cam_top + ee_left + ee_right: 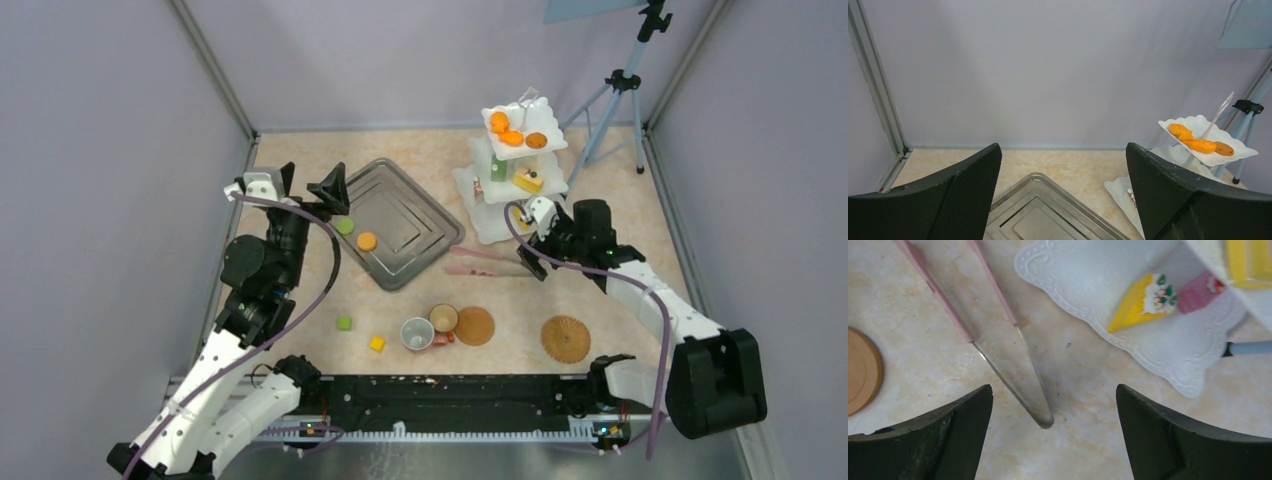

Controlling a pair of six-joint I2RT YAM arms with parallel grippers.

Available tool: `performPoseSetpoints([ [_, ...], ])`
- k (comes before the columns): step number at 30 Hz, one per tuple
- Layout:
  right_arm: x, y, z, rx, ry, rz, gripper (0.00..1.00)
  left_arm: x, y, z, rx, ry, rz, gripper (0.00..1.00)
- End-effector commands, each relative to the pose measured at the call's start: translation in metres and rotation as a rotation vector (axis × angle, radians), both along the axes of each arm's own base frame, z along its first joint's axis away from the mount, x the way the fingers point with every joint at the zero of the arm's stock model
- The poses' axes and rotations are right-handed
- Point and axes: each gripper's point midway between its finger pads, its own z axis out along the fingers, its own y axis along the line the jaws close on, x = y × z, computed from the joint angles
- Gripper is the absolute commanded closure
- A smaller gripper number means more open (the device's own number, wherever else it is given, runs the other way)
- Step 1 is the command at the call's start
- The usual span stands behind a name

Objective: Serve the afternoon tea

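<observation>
At the near edge of the desk, a white cup and a brown cup crowd beside one mat. The other mat lies bare toward the right. Farther in, our right hand hangs released over the tongs. Our left hand, also released, hovers by the tray, where an orange round waits. The far-right stand is part-filled. We judge pastry-loading is in hand, and the next move calls for gripping the tongs.

Top external: high, behind the arm bases, angled down, far. The whole beige marbled table is in frame.
Left wrist: raised, near level, facing the lilac back wall across the square grey steel tray.
Right wrist: close, looking straight down at the pink-handled metal tongs.
Overlap: the white three-tier plastic stand shows in all three. Tray: top and left wrist. Tongs: top and right wrist.
</observation>
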Motion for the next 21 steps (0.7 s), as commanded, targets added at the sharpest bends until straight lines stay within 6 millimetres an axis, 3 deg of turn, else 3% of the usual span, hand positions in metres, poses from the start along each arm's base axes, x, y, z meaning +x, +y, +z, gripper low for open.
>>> performPoseSetpoints([
  [1, 0.002, 0.029, -0.005, 0.081, 0.021, 0.180, 0.08, -0.008, 0.004, 0.022, -0.019, -0.068, 0.016, 0.01],
  [10, 0.002, 0.039, -0.041, 0.055, 0.184, 0.288, 0.13, -0.013, 0.006, 0.027, -0.020, -0.080, 0.017, 0.01],
  [21, 0.017, 0.046, -0.078, -0.064, 0.172, 0.278, 0.08, -0.012, 0.003, 0.026, -0.019, -0.075, 0.005, 0.01],
])
